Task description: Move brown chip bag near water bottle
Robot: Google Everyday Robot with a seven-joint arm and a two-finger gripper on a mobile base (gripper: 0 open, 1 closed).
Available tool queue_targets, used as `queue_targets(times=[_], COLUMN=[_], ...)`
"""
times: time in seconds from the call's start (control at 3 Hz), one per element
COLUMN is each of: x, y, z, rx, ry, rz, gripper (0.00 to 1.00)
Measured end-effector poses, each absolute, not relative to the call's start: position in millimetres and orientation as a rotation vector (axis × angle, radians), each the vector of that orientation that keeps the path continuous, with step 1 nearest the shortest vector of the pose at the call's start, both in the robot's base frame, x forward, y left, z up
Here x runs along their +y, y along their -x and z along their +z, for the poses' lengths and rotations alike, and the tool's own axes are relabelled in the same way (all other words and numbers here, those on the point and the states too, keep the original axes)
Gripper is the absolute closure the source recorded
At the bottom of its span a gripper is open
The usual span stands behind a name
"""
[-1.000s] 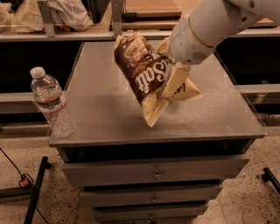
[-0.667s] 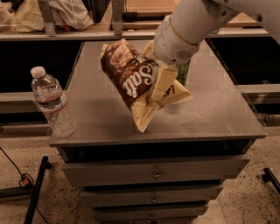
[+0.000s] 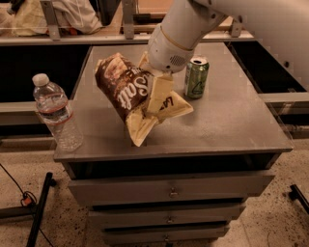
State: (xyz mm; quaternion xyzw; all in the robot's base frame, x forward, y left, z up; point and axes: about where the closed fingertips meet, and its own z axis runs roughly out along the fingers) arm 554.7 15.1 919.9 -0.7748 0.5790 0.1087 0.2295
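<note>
The brown chip bag [image 3: 126,91] hangs tilted over the left-middle of the counter [image 3: 231,120]. Its dark upper part points up and to the left, and its cream-yellow end points down toward the front edge. Whether its lowest corner touches the top or hangs just above it cannot be told.

The white arm [image 3: 193,24] reaches in from the upper right and slopes down and to the left. Its rounded wrist sits just above and behind the bag.

The counter is a grey metal top over a stack of drawers [image 3: 169,193] with small handles. The water bottle [image 3: 55,113] stands upright at the front left corner, near the bag but apart from it. A green can [image 3: 196,77] stands upright to the right of the bag, just beside the wrist. Below is a speckled floor [image 3: 280,217], with a dark cable [image 3: 14,185] trailing at the left. A rail with pale bundled material [image 3: 72,14] runs behind the counter.

The end effector [image 3: 155,103] is closed on the bag at the boundary between its brown part and its yellow end. One pale finger [image 3: 158,91] lies flat across the front of the bag, while the other is hidden behind it.
</note>
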Motion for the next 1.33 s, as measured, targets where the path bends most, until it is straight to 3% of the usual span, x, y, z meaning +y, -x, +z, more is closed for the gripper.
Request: queue_targets(times=[0.33,0.67,1.33], x=[27.7,38.8,64.1], y=[-556.8,-555.8,-541.9], z=[915.8,912.3,909.6], rx=[1.583,1.566,1.512], ry=[2.13,2.135,2.169], rz=[0.365,0.41,0.463], gripper=[1.0,0.82,0.35])
